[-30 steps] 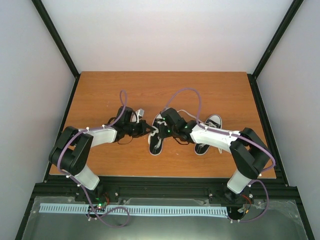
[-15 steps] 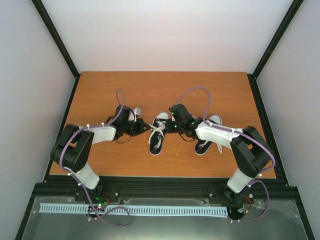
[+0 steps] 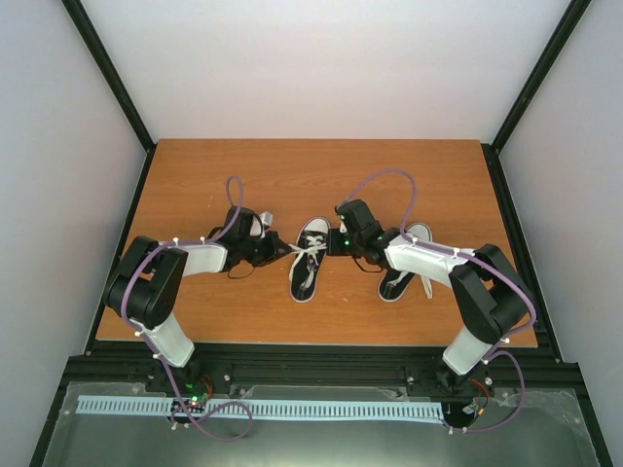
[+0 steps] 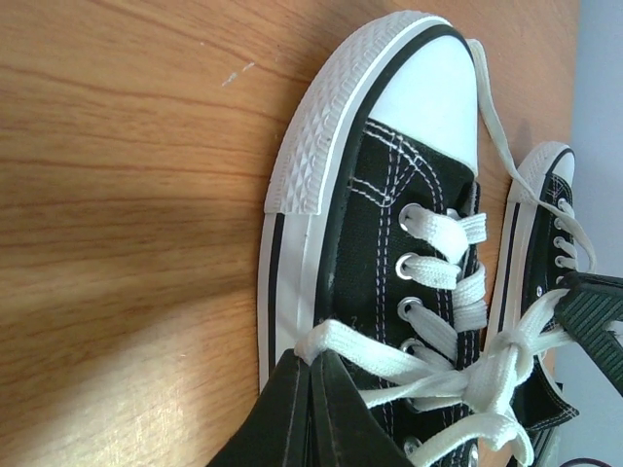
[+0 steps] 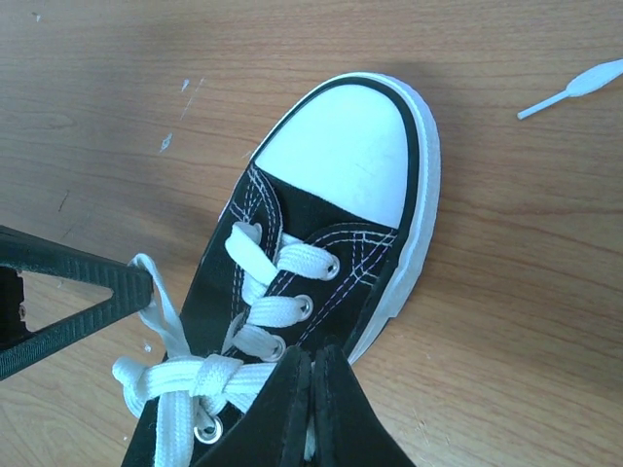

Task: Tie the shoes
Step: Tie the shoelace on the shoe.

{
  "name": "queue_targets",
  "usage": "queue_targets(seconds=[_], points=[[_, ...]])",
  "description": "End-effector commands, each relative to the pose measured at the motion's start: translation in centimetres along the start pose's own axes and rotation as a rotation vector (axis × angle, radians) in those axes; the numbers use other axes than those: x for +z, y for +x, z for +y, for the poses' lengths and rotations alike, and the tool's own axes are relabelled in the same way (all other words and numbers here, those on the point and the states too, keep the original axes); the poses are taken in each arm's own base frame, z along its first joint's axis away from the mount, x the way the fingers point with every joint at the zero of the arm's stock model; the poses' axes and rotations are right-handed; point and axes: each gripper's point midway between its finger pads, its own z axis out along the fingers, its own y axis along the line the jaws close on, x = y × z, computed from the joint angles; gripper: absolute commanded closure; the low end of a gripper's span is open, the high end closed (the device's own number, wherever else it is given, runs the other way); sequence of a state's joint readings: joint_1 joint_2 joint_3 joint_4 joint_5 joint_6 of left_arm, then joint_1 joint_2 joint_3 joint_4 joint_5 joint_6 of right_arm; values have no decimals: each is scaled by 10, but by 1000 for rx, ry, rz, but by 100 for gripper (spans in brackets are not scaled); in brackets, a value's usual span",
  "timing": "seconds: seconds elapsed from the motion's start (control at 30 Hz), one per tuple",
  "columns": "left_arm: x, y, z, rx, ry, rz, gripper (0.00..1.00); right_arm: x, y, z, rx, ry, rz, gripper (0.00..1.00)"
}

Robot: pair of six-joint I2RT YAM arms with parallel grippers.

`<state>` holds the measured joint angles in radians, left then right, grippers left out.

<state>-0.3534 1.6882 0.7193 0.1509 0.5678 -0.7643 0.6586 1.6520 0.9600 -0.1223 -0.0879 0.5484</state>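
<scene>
Sitting side by side mid-counter (image 3: 195, 175), black shoes (image 3: 305, 277) show white toe caps; left gripper (image 4: 310, 368) and right gripper (image 5: 313, 362) each pinch, jaws pressed together, the left shoe's white lace (image 4: 370, 357).

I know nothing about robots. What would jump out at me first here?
Two arms meet over a small black sneaker mid-table, the left pincer and right pincer each shut on a white lace, drawn out to opposite sides from a knot. Its twin sneaker lies beside it, partly under the right arm.
</scene>
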Motion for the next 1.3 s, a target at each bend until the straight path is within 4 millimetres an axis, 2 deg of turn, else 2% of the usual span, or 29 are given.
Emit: queue_targets(seconds=[0.0,0.03,0.17,0.23,0.3,0.37,0.47,0.6,0.77,1.17,1.27], points=[[-2,-19,-14,24,43,-45,99,2,-1,-5,17,0,-5,96],[-2,-19,-17,31,56,-42,99,1,0,-6,16,0,-5,92],[-4,-19,-27,56,103,-36,99,-13,0,-4,-12,-20,-34,47],[-7,-21,-32,69,119,-45,99,-22,5,-5,-38,-11,-43,34],[-8,-21,-35,81,132,-50,99,-29,11,-1,-72,-16,-44,27],[-10,-22,-38,89,143,-56,99,-33,22,6,-99,-31,-35,27],[-10,-21,-38,90,146,-55,99,-30,43,27,-139,-94,-4,31],[-9,-21,-39,89,155,-51,99,-14,57,45,-169,-122,29,46],[-10,-21,-40,90,155,-51,99,2,52,47,-178,-83,36,58],[-10,-20,-40,89,158,-50,99,4,44,55,-170,-106,16,58],[-10,-21,-41,89,160,-51,99,8,40,54,-163,-90,10,67]])
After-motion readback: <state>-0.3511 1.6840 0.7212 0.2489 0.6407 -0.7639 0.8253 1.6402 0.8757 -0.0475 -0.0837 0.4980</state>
